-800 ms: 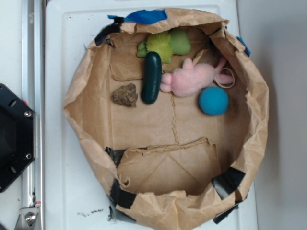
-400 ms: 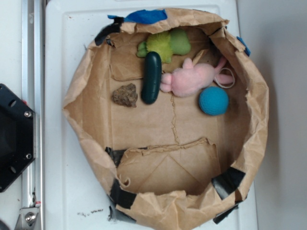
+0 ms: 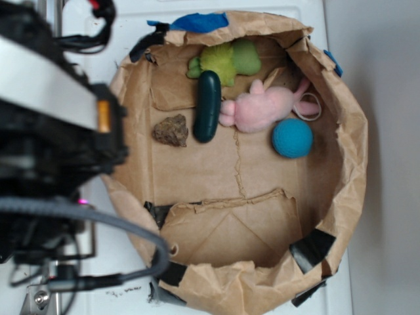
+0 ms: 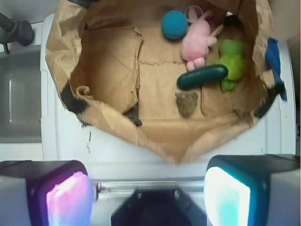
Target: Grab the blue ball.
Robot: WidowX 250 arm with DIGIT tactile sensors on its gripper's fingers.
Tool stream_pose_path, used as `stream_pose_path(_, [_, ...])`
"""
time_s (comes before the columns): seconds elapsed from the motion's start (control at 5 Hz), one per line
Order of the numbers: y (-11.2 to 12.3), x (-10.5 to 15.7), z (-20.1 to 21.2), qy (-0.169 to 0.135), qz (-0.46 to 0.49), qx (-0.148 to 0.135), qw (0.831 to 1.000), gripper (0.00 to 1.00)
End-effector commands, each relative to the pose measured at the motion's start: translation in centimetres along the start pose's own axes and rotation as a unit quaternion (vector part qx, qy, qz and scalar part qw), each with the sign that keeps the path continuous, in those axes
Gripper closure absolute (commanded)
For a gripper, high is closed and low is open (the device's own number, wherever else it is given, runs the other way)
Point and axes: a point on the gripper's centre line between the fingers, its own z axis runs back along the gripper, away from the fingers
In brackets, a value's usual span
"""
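A: Where is the ball [image 3: 293, 138] right now?

B: On the floor of the paper tray [image 3: 197, 174], at the side far from the arm [image 3: 52, 125]. It touches the pink bunny [image 3: 266, 108], or sits just beside it, and it lies close to the tray's wall. The cucumber [image 3: 208, 105], the rock [image 3: 171, 130] and the green toy [image 3: 230, 60] lie nearer the arm than the bunny, well apart from the ball.

A: And the arm?

B: It hangs over the bench [image 3: 92, 262] just outside the tray's near rim, high above everything. The approach has hardly begun, I'd say.

A: How should it go in?

B: Carry across the tray and stop straight above the ball, then come down. I'd line the jaws so one finger drops on the open floor side and the other slips between ball and bunny, or else turn them so neither lands on the bunny. The wall beside the ball is floppy paper, so a finger catching it could drag the tray. The ball looks soft and fuzzy; a squeeze at its widest part should hold.

A: The jaws?

B: In the wrist view the gripper [image 4: 148, 195] stands wide apart, with one pad [image 4: 66, 197] at the left edge and the other at the right. Nothing sits between them, and they touch nothing.
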Motion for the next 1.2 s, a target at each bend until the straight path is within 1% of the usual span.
stream_pose_path(0.0, [0.6, 4.3, 0.0, -0.053, -0.028, -0.011, 0.998, 0.00])
stream_pose_path(0.2, [0.6, 5.9, -0.9, -0.068, -0.034, -0.036, 0.996, 0.00])
stream_pose_path(0.4, [0.9, 7.9, -2.0, -0.090, -0.046, -0.049, 0.994, 0.00])
stream_pose_path(0.6, [0.8, 9.1, -3.8, -0.094, -0.069, -0.043, 0.992, 0.00])
stream_pose_path(0.8, [1.6, 9.9, -5.3, -0.103, -0.068, -0.039, 0.992, 0.00])
stream_pose_path(1.0, [1.6, 10.0, -7.3, -0.105, -0.082, -0.035, 0.990, 0.00])
